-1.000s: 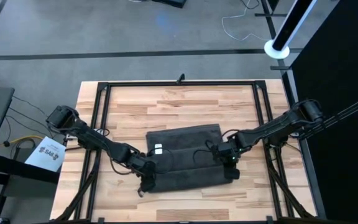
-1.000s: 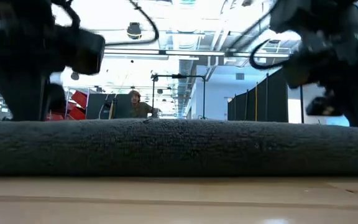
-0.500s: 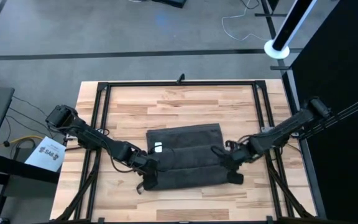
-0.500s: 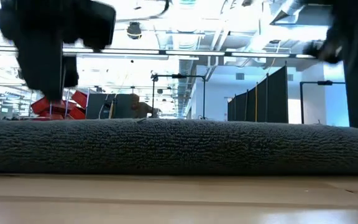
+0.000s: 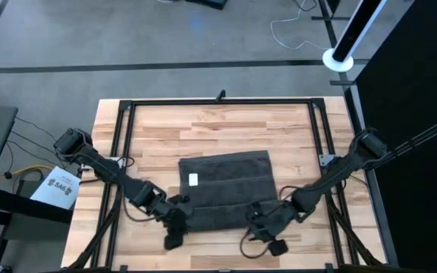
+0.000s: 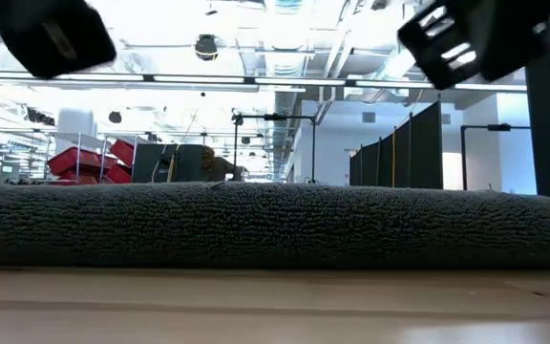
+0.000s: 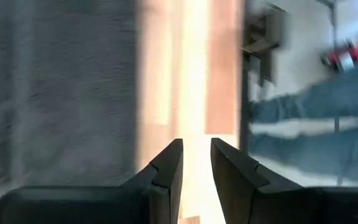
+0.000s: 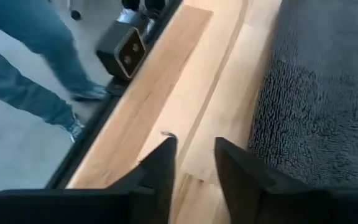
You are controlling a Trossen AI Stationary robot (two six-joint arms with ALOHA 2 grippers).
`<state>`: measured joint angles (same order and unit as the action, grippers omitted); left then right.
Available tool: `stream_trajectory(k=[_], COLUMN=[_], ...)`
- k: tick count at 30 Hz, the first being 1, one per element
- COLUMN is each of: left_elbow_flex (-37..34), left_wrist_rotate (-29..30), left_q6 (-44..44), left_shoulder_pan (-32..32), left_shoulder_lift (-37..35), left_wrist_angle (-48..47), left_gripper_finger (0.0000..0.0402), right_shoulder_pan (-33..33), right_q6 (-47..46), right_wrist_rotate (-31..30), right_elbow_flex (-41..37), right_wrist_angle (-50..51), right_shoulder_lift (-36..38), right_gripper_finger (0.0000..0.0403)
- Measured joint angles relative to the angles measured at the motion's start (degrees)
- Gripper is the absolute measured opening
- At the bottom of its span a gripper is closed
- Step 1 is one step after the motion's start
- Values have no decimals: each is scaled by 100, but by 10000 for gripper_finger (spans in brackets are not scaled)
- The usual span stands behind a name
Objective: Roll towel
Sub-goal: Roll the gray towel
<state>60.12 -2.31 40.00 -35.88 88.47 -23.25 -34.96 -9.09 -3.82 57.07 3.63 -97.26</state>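
Soft terry towel (image 5: 226, 189) looks limp; both narrowly parted, empty grippers, left (image 5: 171, 240) and right (image 5: 268, 243), should pinch its near edge.

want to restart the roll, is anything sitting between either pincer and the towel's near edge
Nothing visible does. The left pincer and right pincer both hang over bare wood just off the near edge of the towel, near its corners, with only table between them and the cloth.
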Motion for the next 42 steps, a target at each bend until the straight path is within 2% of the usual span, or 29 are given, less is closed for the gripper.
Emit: stream_trajectory(k=[7, 13, 17, 21, 26, 30, 37, 40, 42], left_elbow_flex=[-35, -35, -35, -35, -35, -35, -7, -7, -9], left_wrist_rotate=[352, 1024, 1487, 1581, 1753, 1746, 1638, 1600, 1580], left_q6=[-521, -1248, -1787, -2153, -1883, -1164, -783, -652, -647], left_shoulder_pan=[-316, -402, -558, -572, -516, -398, -315, -294, -288], left_shoulder_lift=[372, 661, 808, 1044, 1393, 1670, 1909, 1915, 1917], left_wrist_angle=[173, 335, 432, 545, 493, 504, 519, 499, 476], left_gripper_finger=[119, 172, 188, 192, 193, 192, 192, 191, 183], right_shoulder_pan=[35, -69, -240, -458, -865, -1151, -1337, -1340, -1340], right_q6=[602, 1386, 836, -223, -1126, -1811, -2652, -2668, -2650], right_wrist_rotate=[-138, -557, -1392, -1428, -1419, -1462, -1630, -1660, -1692], right_elbow_flex=[604, 1408, 1922, 1954, 1593, 1023, 118, -11, -40], right_wrist_angle=[44, 1197, 2395, 3454, 4390, 4435, 4026, 3953, 3932], right_shoulder_lift=[-437, -725, -686, -707, -710, -698, -658, -653, -658], right_gripper_finger=[226, 256, 256, 256, 255, 255, 246, 211, 169])
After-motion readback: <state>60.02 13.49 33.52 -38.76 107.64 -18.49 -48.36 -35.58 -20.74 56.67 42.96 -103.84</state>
